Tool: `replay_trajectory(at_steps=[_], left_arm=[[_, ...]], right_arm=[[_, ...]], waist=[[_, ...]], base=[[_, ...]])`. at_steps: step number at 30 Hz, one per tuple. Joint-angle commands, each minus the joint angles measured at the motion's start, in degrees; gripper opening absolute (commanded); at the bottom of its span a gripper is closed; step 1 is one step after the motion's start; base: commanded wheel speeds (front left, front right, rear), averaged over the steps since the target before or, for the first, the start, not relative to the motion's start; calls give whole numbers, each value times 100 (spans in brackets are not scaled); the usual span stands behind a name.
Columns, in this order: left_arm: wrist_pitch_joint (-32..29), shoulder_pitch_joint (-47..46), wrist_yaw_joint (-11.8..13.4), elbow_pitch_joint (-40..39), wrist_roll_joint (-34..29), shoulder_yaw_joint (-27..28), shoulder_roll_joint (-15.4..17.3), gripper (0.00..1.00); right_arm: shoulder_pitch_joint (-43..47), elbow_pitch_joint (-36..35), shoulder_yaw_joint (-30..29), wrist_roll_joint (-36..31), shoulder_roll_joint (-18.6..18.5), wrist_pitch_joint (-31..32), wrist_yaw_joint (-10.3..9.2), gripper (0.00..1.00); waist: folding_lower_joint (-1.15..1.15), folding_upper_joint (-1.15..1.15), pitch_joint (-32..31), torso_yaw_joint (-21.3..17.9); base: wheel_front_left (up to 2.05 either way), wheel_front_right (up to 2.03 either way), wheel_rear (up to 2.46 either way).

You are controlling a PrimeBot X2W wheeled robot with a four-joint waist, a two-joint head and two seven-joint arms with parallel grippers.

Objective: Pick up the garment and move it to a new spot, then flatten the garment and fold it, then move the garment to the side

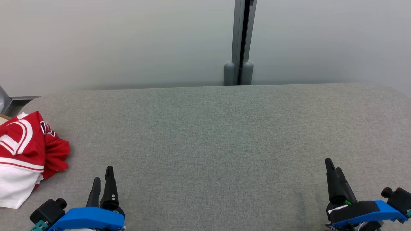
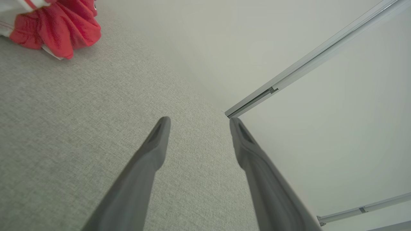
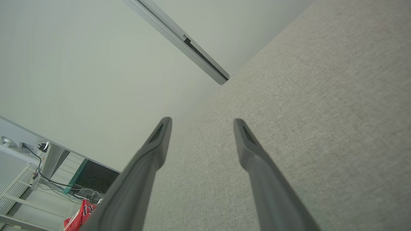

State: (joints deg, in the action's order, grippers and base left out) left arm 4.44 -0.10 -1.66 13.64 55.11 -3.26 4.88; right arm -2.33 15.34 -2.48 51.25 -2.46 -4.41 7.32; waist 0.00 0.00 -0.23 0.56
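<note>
a broad flat surface (image 1: 205, 134) covered in grey woven fabric carries everything here; whether it is a table or a padded bench cannot be told. its weave is fine and even, flecked lighter and darker grey, and its two far corners are rounded. directly on it lies a garment (image 1: 25, 154), a crumpled heap at the left side, near the left rounded corner. the cloth is red with white stripes and some dark lettering, with a plain white part nearest the robot. its red folds bunch towards the middle of the surface and rest on the fabric; its left part runs out of the head view.
</note>
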Motion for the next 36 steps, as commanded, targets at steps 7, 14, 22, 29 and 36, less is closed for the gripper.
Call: replay_trajectory(at_steps=[7,14,22,29,36], left_arm=[[163,-41,124,-50,-721,-240,190,100],[268,-44,210,-84,-1219,-421,292,100],[371,-23,281,-124,-1701,-602,398,100],[447,3,357,-136,-2058,-731,473,100],[487,31,395,-150,-2339,-850,526,100]], right_arm=[[-26,-83,27,-740,-39,-174,16,100],[-15,-105,32,-1248,-42,-254,15,100],[11,-121,-23,-1756,-45,-284,16,100],[61,-142,-35,-2153,-47,-309,17,100],[65,-126,-31,-2525,-49,-357,18,100]], waist=[[0,0,0,10],[0,0,-4,18],[0,0,-15,27],[0,0,-10,37],[0,0,-13,45]], base=[[0,0,0],[0,0,0],[0,0,0],[0,0,0],[0,0,0]])
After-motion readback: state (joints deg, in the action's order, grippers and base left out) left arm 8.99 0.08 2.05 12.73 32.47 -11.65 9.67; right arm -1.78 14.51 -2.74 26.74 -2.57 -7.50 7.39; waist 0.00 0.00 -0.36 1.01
